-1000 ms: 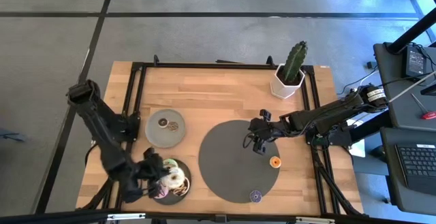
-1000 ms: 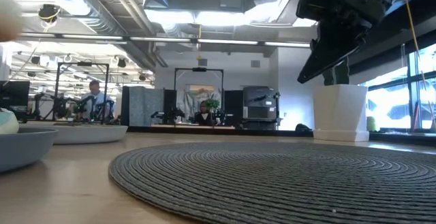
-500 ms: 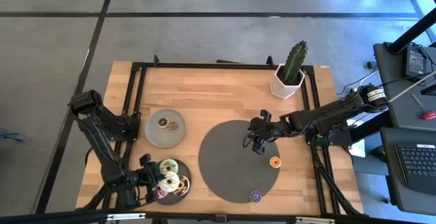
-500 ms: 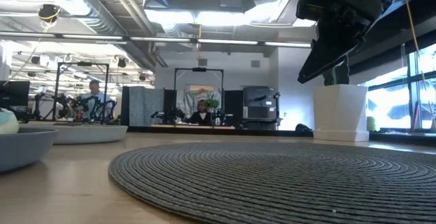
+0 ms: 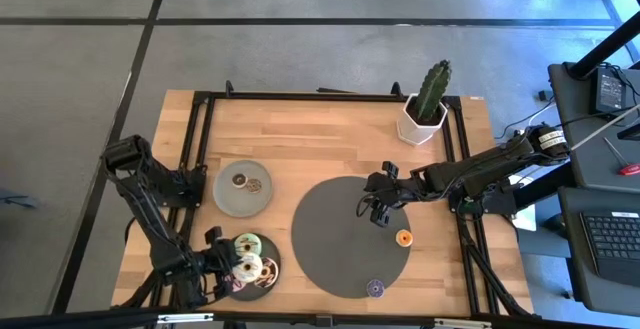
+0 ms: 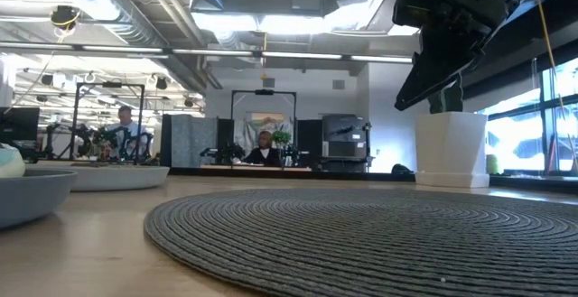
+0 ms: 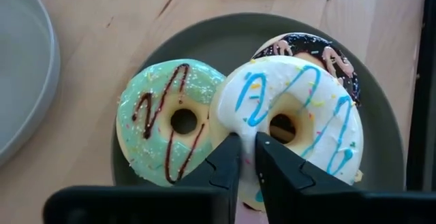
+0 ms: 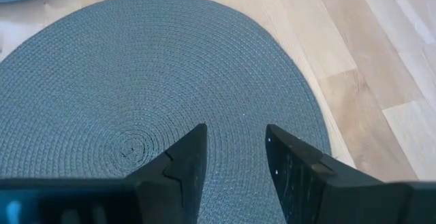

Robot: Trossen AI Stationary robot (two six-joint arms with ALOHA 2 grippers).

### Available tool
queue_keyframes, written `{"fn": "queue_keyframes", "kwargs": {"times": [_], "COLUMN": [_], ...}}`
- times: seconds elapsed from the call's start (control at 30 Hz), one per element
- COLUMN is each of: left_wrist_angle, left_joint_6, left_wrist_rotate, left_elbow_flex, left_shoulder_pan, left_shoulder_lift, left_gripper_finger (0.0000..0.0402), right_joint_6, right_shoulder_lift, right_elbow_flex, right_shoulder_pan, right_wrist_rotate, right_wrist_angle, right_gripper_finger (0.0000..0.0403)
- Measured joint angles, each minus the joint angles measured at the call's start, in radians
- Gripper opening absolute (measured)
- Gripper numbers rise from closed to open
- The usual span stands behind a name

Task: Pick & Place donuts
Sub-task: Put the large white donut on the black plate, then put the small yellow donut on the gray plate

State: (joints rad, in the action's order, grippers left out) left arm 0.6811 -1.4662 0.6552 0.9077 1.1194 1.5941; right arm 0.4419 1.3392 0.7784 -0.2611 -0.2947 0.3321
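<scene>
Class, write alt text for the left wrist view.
The left gripper pinches the rim of a white donut on a dark plate, leaning over a pale green donut and a chocolate donut.

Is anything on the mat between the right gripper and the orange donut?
Nothing visible. The right gripper hangs open over the dark round mat; the orange donut lies just beside it on bare mat, the purple donut off that line.

Grey floor (image 5: 300, 49) with dark seams fills the high view's upper half. In the low view, ceiling lights (image 6: 244, 22) glow above; windows (image 6: 528, 139) brighten the right edge.
</scene>
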Motion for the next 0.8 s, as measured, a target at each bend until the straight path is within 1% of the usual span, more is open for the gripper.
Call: {"fn": "queue_keyframes", "kwargs": {"times": [0.13, 0.33, 0.47, 0.63, 0.7, 0.73, 0.77, 0.8], "left_wrist_angle": [0.004, 0.044, 0.086, 0.088, 0.088, 0.088, 0.087, 0.086], "left_joint_6": [0.003, -0.003, -0.013, 0.003, 0.02, 0.027, 0.036, 0.042], "left_wrist_rotate": [0.0, 0.006, 0.008, 0.039, 0.085, 0.132, 0.196, 0.269], "left_elbow_flex": [0.0, 0.0, 0.0, 0.0, 0.0, 0.0, 0.0, 0.0], "left_shoulder_pan": [0.0, -0.002, -0.002, -0.003, -0.003, -0.003, -0.004, -0.009], "left_shoulder_lift": [0.0, -0.007, -0.041, -0.103, -0.127, -0.14, -0.152, -0.162], "left_gripper_finger": [0.0064, 0.0108, 0.0131, 0.0143, 0.0145, 0.0145, 0.0145, 0.0145], "right_joint_6": [-0.001, -0.001, -0.003, -0.003, -0.006, -0.006, -0.001, 0.004], "right_shoulder_lift": [0.0, 0.0, 0.0, 0.0, 0.0, 0.0, 0.0, 0.0], "right_elbow_flex": [0.0, 0.0, 0.0, 0.0, 0.0, 0.0, 0.001, 0.001], "right_shoulder_pan": [0.0, 0.0, 0.0, 0.0, 0.0, 0.0, 0.001, 0.001], "right_wrist_rotate": [0.0, 0.002, 0.026, 0.027, 0.034, 0.056, 0.112, 0.195], "right_wrist_angle": [0.0, 0.0, 0.0, 0.001, 0.002, 0.01, 0.028, 0.055], "right_gripper_finger": [0.0152, 0.0152, 0.0152, 0.0152, 0.0152, 0.0152, 0.0152, 0.0152]}}
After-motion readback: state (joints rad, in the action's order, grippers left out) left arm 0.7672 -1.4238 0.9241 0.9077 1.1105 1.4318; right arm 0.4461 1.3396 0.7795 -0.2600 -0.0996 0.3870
